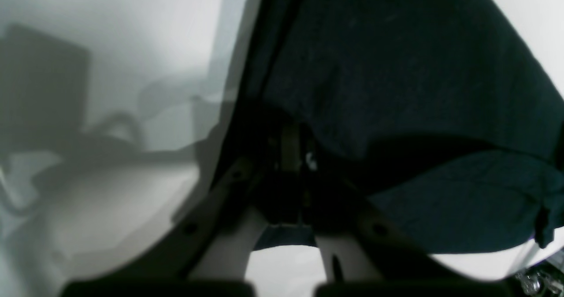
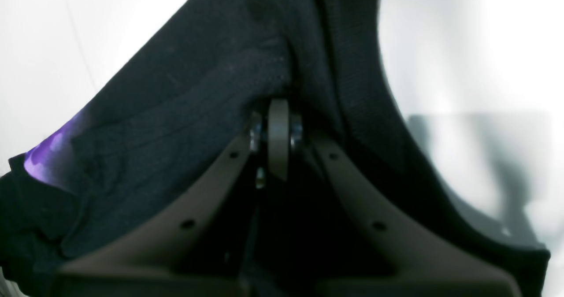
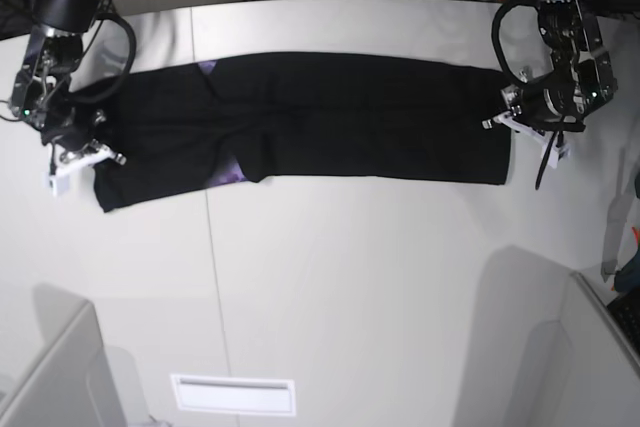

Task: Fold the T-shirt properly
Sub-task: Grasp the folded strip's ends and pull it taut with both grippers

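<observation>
While the T-shirt (image 3: 330, 117) lies stretched as a long black band across the far half of the white table (image 3: 380, 277), each end is pinned by an arm, so the step in hand looks like the end of a lengthwise fold: lay the band down flat and let go. To do it well, both ends should come down together, with the cloth kept taut between them so the band does not sag or twist. The band should lie flat, edges matched, before either arm lets go. The bulkier end, where the sleeves are tucked in, may slip apart if dragged rather than lifted.

The shirt is already narrowed, its sides folded inward. It is plain black on top, with small patches of purple print peeping out at a folded edge near the middle and near the collar end.

The right gripper (image 2: 278, 125) is closed on a thin pinch of the dark cloth, purple showing just beside it. The left gripper (image 1: 291, 156) sits at the opposite hem with fabric draped over its fingers; it seems pinched on the hem, though that view is dark and blurred.
</observation>
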